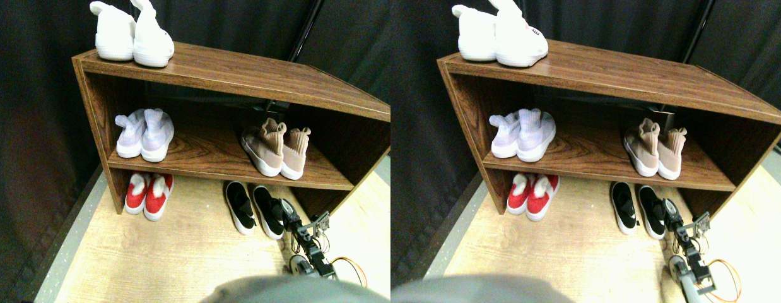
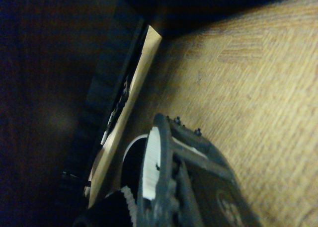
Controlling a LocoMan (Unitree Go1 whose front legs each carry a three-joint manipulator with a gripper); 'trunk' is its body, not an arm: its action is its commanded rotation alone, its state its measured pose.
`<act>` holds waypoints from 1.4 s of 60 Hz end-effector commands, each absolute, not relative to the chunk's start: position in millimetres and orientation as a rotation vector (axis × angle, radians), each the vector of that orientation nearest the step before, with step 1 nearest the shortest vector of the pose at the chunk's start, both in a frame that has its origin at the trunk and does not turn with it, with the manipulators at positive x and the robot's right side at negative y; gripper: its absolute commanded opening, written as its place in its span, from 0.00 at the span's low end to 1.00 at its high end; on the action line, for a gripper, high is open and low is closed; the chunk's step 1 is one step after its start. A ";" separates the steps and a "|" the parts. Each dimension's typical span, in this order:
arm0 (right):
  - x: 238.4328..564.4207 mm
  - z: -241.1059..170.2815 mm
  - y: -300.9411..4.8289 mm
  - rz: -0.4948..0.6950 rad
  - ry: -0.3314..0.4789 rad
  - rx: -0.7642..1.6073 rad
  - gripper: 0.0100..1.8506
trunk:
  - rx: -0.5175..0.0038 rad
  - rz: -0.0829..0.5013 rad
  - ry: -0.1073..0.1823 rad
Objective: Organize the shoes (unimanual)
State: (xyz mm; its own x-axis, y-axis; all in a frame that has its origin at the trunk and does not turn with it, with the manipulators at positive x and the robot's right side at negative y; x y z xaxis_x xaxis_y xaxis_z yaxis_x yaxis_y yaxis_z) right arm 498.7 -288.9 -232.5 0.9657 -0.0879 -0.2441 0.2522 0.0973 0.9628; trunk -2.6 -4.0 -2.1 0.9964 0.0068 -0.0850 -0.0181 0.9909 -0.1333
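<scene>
Reaching in low on the floor [image 1: 195, 252], the right gripper [image 1: 283, 208] is touching the right shoe of two black slip-ons [image 1: 255, 208]; whether its jaws are gripping cannot be told. Those, and two red shoes [image 1: 149, 194], are lying lengthwise front to back, toes toward the camera. Farther back, two lilac shoes [image 1: 144, 134] and two tan sneakers [image 1: 275, 148] are sitting on the shelf [image 1: 207, 148], two white shoes [image 1: 133, 36] on top.
</scene>
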 end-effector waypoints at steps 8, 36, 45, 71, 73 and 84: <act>501.8 -231.6 -274.5 -0.218 0.139 1.501 0.03 | -0.159 0.036 0.103; 505.3 -230.2 -257.4 -0.212 0.146 1.535 0.03 | -0.165 0.036 0.113; 499.6 -225.9 -255.8 -0.219 0.137 1.506 0.03 | -0.163 0.033 0.113; 494.9 -223.3 -261.8 -0.244 0.088 1.459 0.03 | -0.156 0.027 0.115; 495.2 -223.2 -262.6 -0.242 0.087 1.454 0.03 | -0.156 0.027 0.115; 501.3 -213.4 -281.9 -0.263 0.053 1.398 0.03 | -0.141 0.003 0.105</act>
State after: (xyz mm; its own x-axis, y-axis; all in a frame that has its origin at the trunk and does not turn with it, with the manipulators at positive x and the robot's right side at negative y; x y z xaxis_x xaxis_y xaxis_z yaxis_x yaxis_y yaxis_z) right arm 496.8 -277.0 -225.6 0.9609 -0.1287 -0.2452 0.2617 0.1326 0.9560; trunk -2.3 -5.6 -3.6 0.9950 0.0042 -0.0997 -0.0166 0.9922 -0.1238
